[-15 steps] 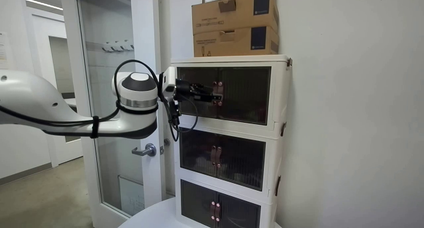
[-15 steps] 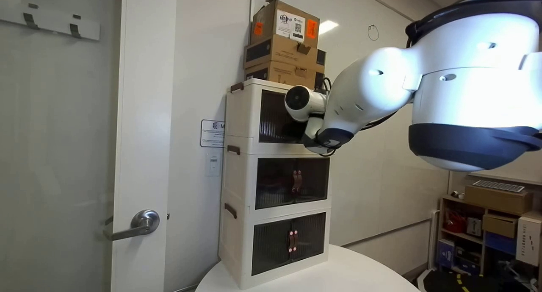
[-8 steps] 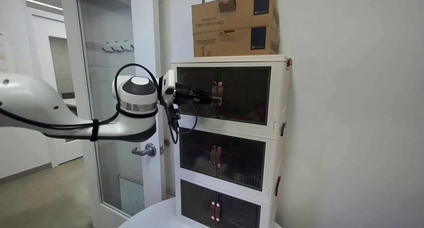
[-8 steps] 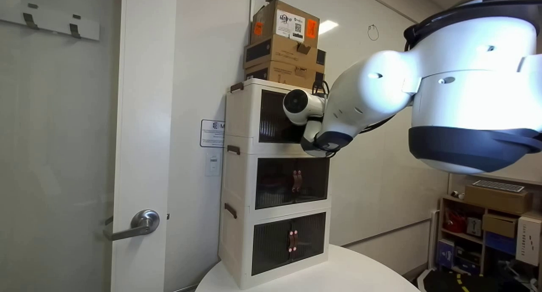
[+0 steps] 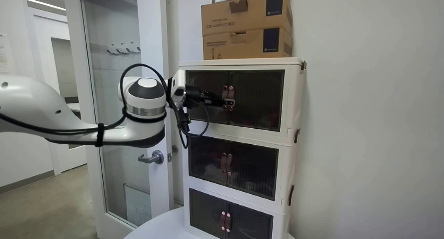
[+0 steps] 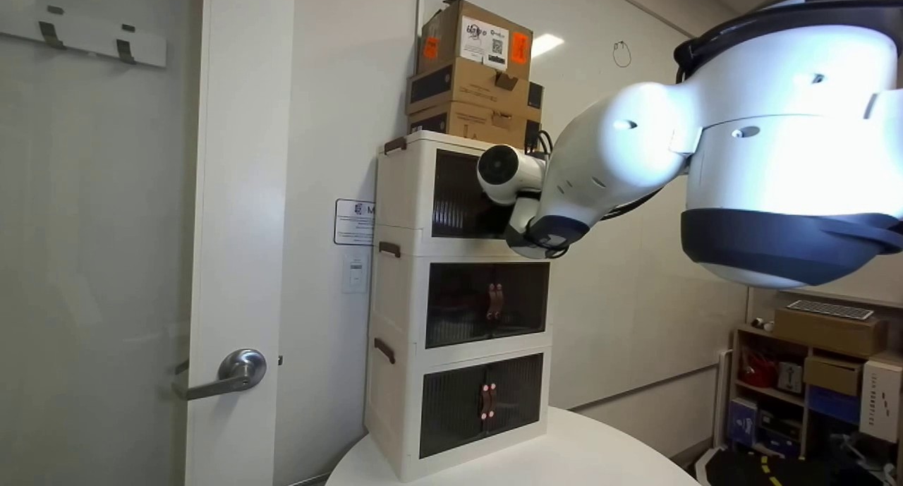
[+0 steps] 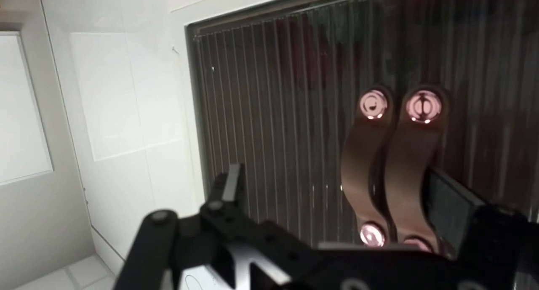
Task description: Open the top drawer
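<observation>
Wrist view: fingers (image 7: 452, 210) spread apart, clasping nothing, shut top drawer (image 7: 290, 130) straight ahead. Strap handles (image 7: 404, 168) lie between, long axes upright, crosswise to gap, just beside one finger; whether hooked behind strap, cannot tell.

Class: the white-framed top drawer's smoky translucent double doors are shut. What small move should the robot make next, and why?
Probably close the black fingers gently: in the wrist view they stand apart, with both curved brown leather-look handles between them, so gripping could allow a pull on the shut smoky doors.
</observation>
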You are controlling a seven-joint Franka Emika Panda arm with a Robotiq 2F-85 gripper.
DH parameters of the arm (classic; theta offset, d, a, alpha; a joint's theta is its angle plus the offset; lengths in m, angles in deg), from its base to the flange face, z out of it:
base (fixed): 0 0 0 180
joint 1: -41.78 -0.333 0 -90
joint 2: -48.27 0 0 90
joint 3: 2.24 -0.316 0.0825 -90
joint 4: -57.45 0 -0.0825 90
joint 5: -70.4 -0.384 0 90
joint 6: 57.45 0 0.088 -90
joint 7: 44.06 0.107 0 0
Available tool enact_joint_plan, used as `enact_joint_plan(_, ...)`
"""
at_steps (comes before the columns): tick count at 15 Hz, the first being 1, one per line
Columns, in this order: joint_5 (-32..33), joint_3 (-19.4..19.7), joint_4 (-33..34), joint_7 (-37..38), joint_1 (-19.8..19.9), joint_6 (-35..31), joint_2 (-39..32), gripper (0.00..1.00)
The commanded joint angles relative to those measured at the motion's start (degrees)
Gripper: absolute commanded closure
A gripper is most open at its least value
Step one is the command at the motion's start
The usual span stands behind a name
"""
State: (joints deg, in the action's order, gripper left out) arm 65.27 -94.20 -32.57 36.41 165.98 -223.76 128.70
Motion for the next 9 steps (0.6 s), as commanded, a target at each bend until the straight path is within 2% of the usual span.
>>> enact_joint_plan(1,-2.35,1.56,-3.43,-2.61,-1.56,-0.09,0.93,0.00)
enact_joint_plan(9,-3.44,2.43,-10.23,-2.10,-8.37,7.76,0.52,0.00)
